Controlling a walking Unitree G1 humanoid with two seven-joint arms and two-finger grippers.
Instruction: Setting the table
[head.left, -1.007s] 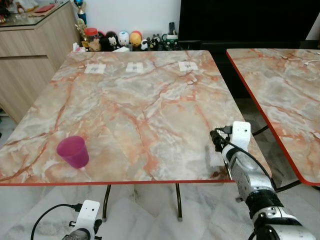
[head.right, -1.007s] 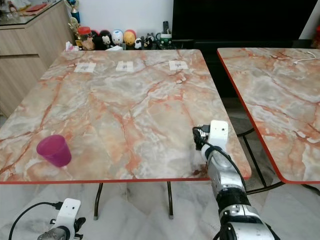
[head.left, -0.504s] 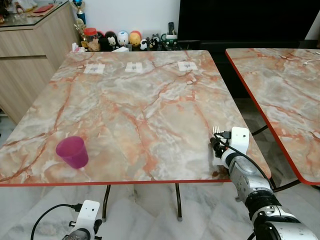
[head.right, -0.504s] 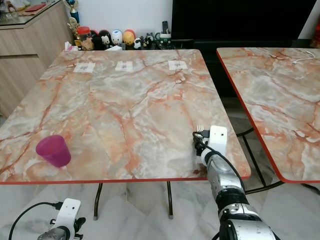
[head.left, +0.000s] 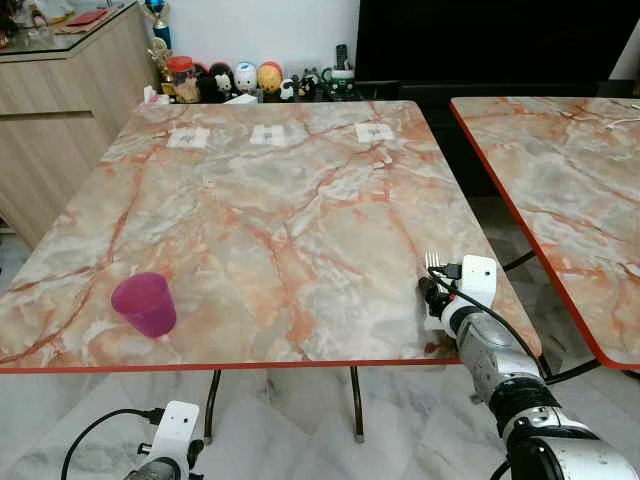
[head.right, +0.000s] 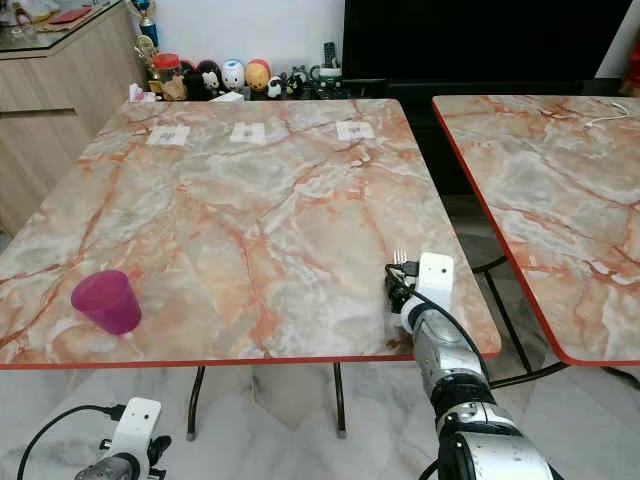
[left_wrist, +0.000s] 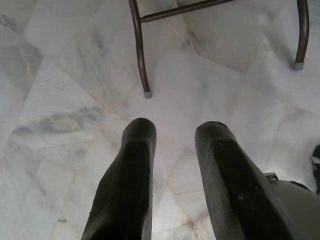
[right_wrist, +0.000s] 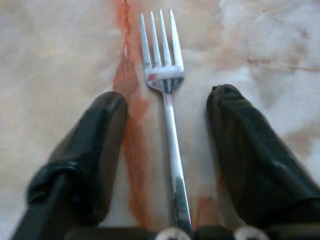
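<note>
Resting low over the near right part of the marble table (head.left: 280, 210), the right gripper (right_wrist: 167, 117) has its two black fingers (right_wrist: 85, 150) spread apart, one on either side of a silver fork (right_wrist: 167, 125) and touching it nowhere that can be seen. Fork: lies flat on the tabletop between the fingers, handle toward the wrist, tines pointing toward the far edge; from the head camera only its tines (head.left: 434, 260) peek out ahead of the wrist. Judgement: the fork appears to be set down at a place near the table's front edge, with the fingers parted to free it rather than to grasp it. Left gripper (left_wrist: 172, 145): hangs idle below table height, fingers parted and empty, pointing at the pale tiled floor (left_wrist: 65, 75) and a dark metal table leg (left_wrist: 140, 50). Pink cup (head.left: 145, 303): stands upright near the front left corner, well apart from the fork, likely belonging to another place setting. Three small white squares (head.left: 270, 133): lie in a row near the far edge, too small to identify. Figurines (head.left: 245, 78): ranged on a low surface beyond the table. Second marble table (head.left: 570, 190): stands just beside, to the right. Wooden cabinet (head.left: 60, 110): at far left.
</note>
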